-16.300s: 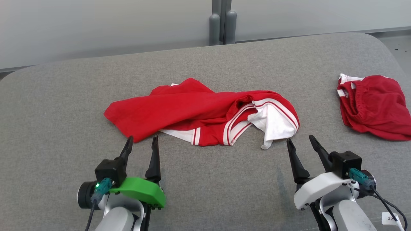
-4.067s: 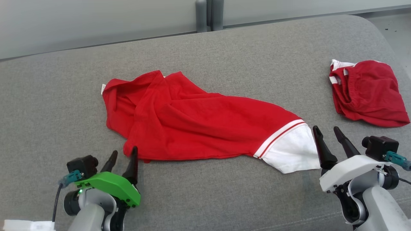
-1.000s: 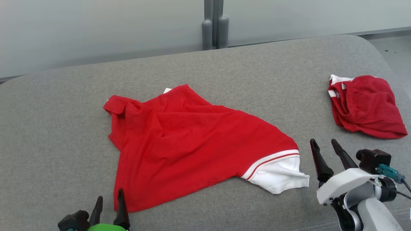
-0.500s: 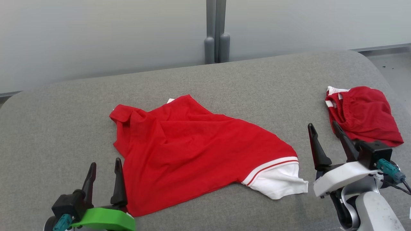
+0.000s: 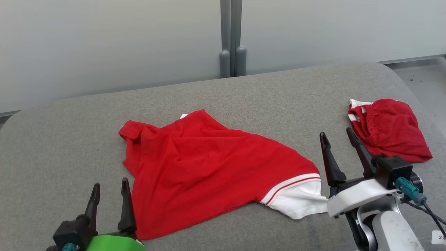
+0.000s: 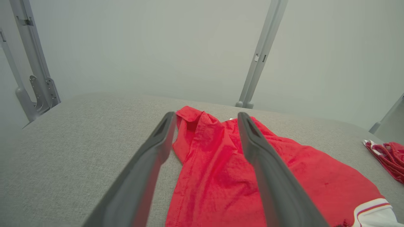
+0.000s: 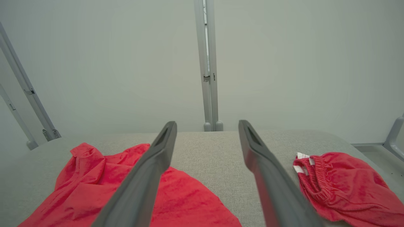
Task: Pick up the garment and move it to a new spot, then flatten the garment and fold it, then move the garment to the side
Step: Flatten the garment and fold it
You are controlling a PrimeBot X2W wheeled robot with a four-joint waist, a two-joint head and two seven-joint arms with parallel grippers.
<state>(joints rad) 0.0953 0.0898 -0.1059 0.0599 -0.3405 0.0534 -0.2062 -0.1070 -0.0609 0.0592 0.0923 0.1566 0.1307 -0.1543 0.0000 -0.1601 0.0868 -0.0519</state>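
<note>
The left gripper sits low at the near edge of the bench, toward its left corner. Its two dark fingers are spread apart, pointing away, holding nothing. The right gripper stands toward the right edge, fingers likewise parted and empty.

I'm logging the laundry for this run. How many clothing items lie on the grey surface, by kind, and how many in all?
red shirt, white-trimmed sleeve: 1
red shorts, elastic waistband: 1
Total: 2
</note>
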